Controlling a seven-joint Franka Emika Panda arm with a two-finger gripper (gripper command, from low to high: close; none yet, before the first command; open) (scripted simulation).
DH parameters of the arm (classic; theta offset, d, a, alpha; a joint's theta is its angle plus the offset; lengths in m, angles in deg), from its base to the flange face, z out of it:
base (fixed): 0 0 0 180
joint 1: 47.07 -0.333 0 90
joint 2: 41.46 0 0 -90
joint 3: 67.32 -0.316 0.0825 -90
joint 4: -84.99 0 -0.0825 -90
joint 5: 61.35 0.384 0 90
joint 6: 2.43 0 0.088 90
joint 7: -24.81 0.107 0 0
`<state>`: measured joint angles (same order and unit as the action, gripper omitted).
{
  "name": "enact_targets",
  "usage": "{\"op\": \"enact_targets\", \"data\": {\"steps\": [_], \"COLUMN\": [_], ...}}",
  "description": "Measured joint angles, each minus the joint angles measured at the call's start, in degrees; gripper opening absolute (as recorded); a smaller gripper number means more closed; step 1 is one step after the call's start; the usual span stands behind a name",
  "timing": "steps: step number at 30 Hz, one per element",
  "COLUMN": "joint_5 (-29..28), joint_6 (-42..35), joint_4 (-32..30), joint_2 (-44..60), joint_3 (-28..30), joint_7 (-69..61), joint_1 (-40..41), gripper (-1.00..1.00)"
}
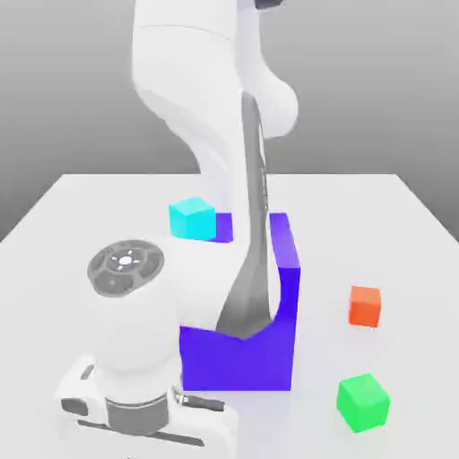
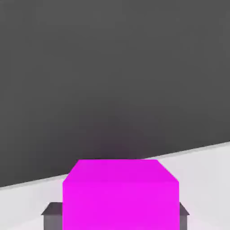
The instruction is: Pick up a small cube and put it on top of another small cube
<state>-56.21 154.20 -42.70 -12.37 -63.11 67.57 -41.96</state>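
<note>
My pincer (image 2: 121, 214) is shut on the magenta cube (image 2: 120, 193). In the hand view the cube sits squarely between my two fingers (image 2: 53, 215), whose dark tips show just at either side of its lower edges, touching it. The cube's top face and one side face are turned to the camera, and beyond it the white table (image 2: 27, 197) runs to a far edge against a dark backdrop.

In the exterior view my arm (image 1: 215, 116) bends down over the near part of the table (image 1: 394, 233), with my hand (image 1: 134, 359) low at the near left. Behind my arm stands a big blue block (image 1: 269, 350), partly hidden by it. A cyan cube (image 1: 192, 219) lies on top of the block, at its far left corner. An orange cube (image 1: 365, 306) lies to the block's right, apart from it, and a green cube (image 1: 363, 402) lies nearer still on the right, apart from both.
</note>
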Motion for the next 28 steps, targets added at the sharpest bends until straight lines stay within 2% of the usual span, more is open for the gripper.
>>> {"op": "enact_targets", "data": {"steps": [4, 12, 19, 24, 25, 28], "joint_5": [-0.84, -0.81, -5.37, -8.55, -9.07, -9.07], "joint_6": [-5.12, -6.40, -6.87, 0.50, 1.99, 1.99], "joint_4": [-1.95, -9.40, -16.16, -16.65, -16.59, -16.59], "joint_2": [-7.03, -15.75, -23.19, -16.31, -14.72, -14.72], "joint_3": [0.37, -5.56, -11.09, -10.26, -10.01, -10.01], "joint_7": [1.40, 12.66, 26.21, 29.98, 30.38, 30.38], "joint_1": [-1.25, -11.21, -20.10, -22.18, -22.38, -22.38], "gripper": [-1.00, -1.00, -1.00, -1.00, 1.00, 1.00]}}
